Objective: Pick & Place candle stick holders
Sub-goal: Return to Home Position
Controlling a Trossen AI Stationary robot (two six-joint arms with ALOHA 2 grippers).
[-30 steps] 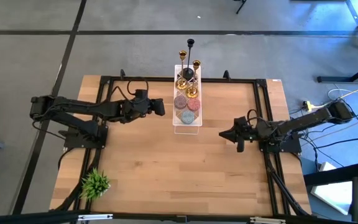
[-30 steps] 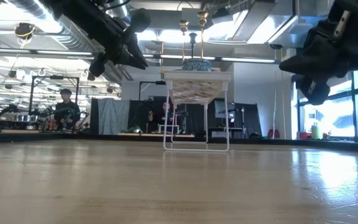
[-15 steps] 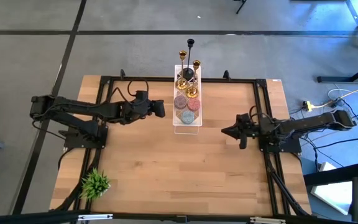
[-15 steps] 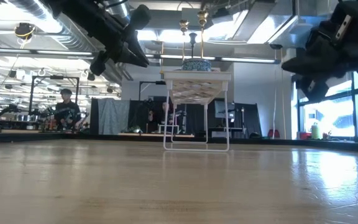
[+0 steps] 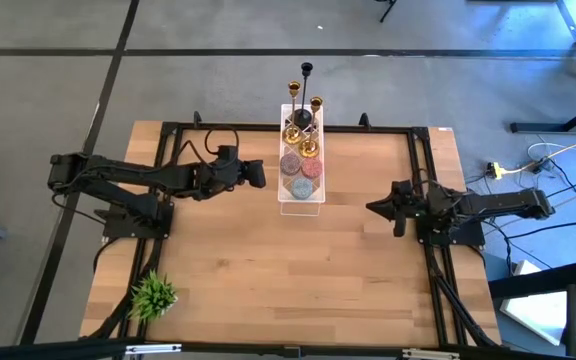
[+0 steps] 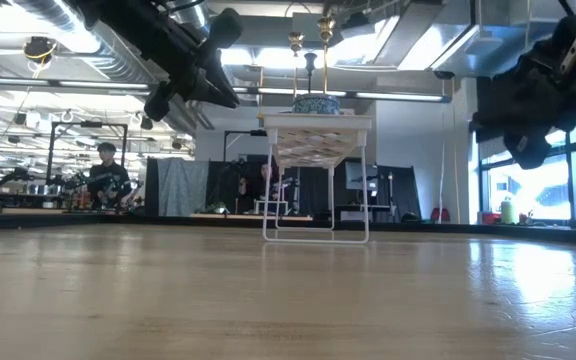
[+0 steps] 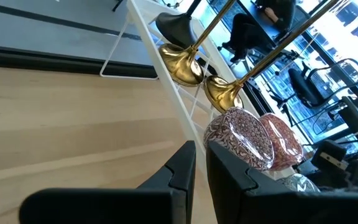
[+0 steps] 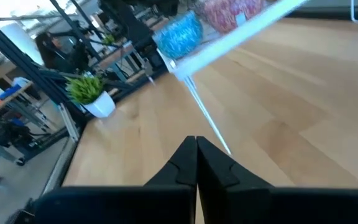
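The candle stick holders stand upright on their round bases at the far end of a white raised rack (image 5: 301,190) at the table's far middle: one black (image 5: 306,95) and gold ones (image 5: 311,128). In the left wrist view the black base (image 7: 174,25) and two gold bases (image 7: 180,62) sit side by side on the rack. My left gripper (image 5: 261,175) hovers just left of the rack, shut and empty. My right gripper (image 5: 373,208) hovers right of the rack's near end, shut and empty.
Round patterned pink and blue pieces (image 5: 298,172) fill the near part of the rack. A small green plant (image 5: 153,293) stands at the table's near left corner. Black frame rails run along the table's left, right and far edges. Bare wood lies between the arms.
My right gripper has drawn back toward the table's right edge, away from the rack, still shut.
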